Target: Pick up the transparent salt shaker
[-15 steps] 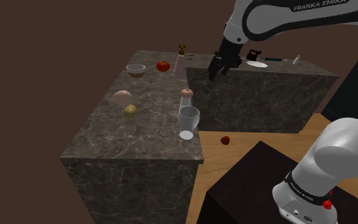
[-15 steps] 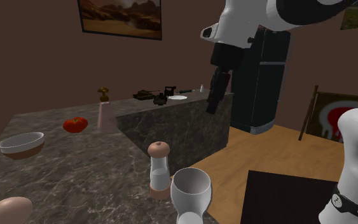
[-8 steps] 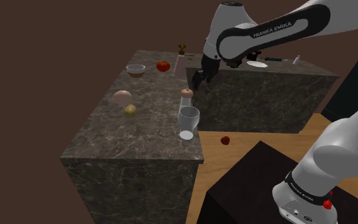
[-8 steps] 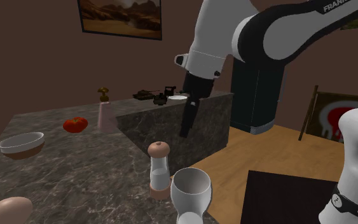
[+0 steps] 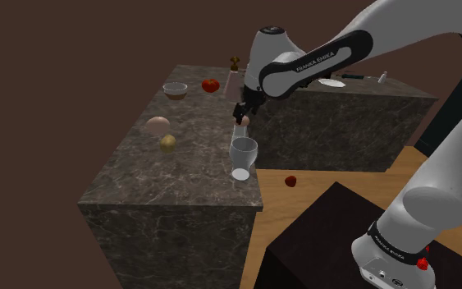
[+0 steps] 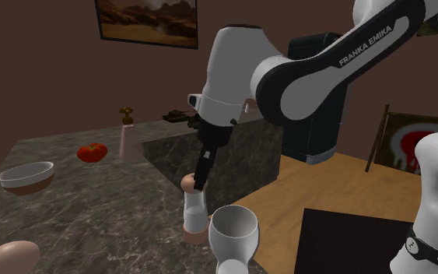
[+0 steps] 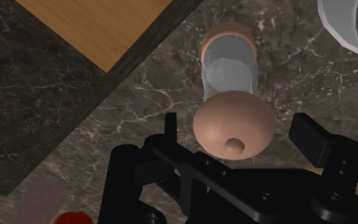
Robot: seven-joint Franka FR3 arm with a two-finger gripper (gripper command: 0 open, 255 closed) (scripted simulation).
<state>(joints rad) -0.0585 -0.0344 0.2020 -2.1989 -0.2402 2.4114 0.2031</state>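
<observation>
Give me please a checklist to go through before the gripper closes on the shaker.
1. Open fingers: ok, they stand apart.
2. Upright shaker: ok.
3. The gripper centred over the shaker: ok, the cap lies between the fingers.
4. The fingers touching the shaker: not ok, there is a gap on each side.
5. The fingers low enough to clasp the cap: cannot tell.
6. The glass clear of the fingers: cannot tell; it stands close beside the shaker.
</observation>
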